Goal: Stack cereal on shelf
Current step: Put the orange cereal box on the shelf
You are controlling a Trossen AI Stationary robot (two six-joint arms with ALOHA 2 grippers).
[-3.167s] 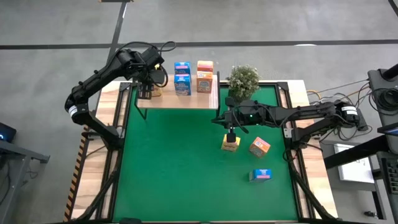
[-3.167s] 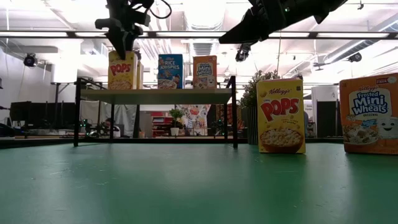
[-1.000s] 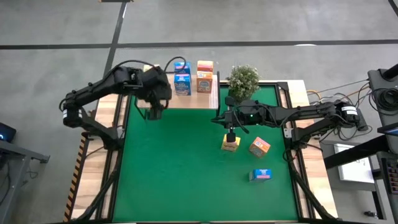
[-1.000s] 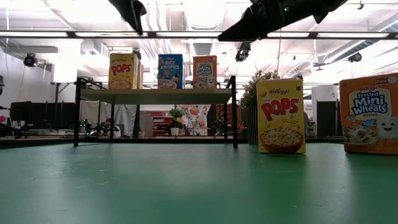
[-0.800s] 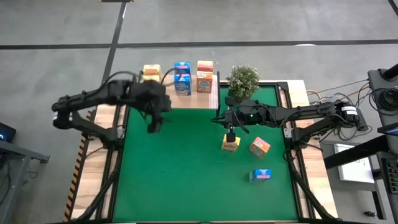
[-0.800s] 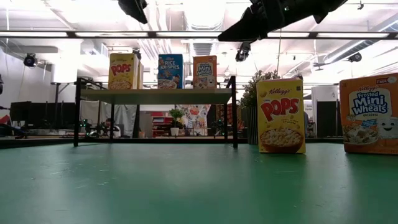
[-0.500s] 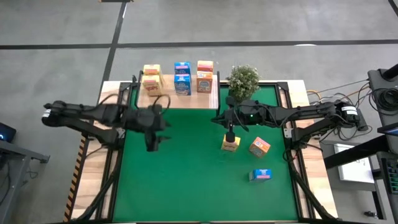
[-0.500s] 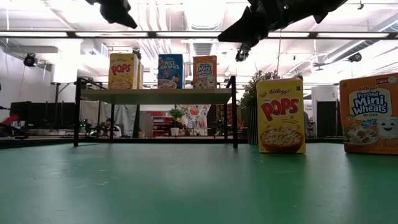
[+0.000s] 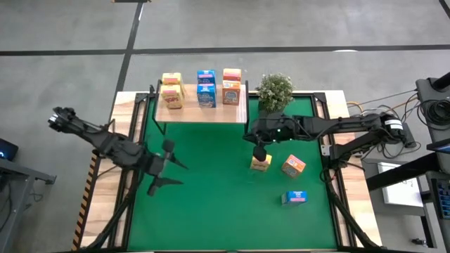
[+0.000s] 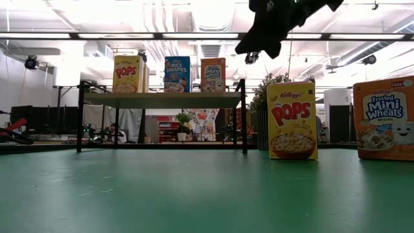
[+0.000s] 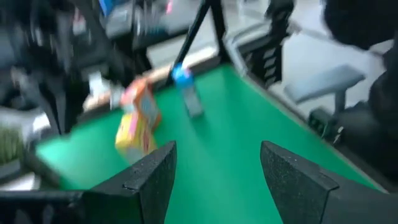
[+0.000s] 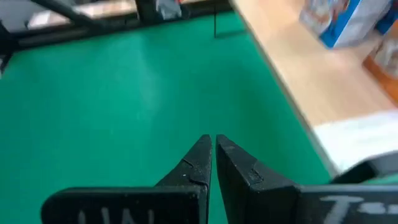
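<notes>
Right end effector point(image 9: 259, 150) hangs over the yellow box point(image 9: 260, 163) on the green tabletop point(image 9: 211, 211). In the right wrist view its fingers point(image 12: 199, 163) are pressed together with nothing between them. Left end effector point(image 9: 172, 169) is well apart, raised over the left part of the tabletop, fingers spread wide and empty in the left wrist view point(image 11: 217, 149).

Cereal:
- Six boxes sit on the shelf point(image 9: 200, 112) in three columns: yellow point(image 9: 171, 89), blue point(image 9: 206, 87), orange point(image 9: 231, 84).
- Three remain on the tabletop: the yellow one, an orange box point(image 9: 293, 166) just beside it, and a blue box point(image 9: 295, 197) nearer the front, apparently standing upright.

Risks, as judged:
- If the right arm descends with its fingers together, it would strike the yellow box's top and tip or shove it rather than grip it. It needs to open first.
- The orange box is close, so a wide or off-centre approach could knock it over.
- The potted plant point(image 9: 274, 91) stands beside the shelf's right end, near the likely carry path, and could be brushed.
- The shelf still has free space in front of the boxes, so an added box can stand there. A crooked release could topple a column or push boxes off the back edge.
</notes>
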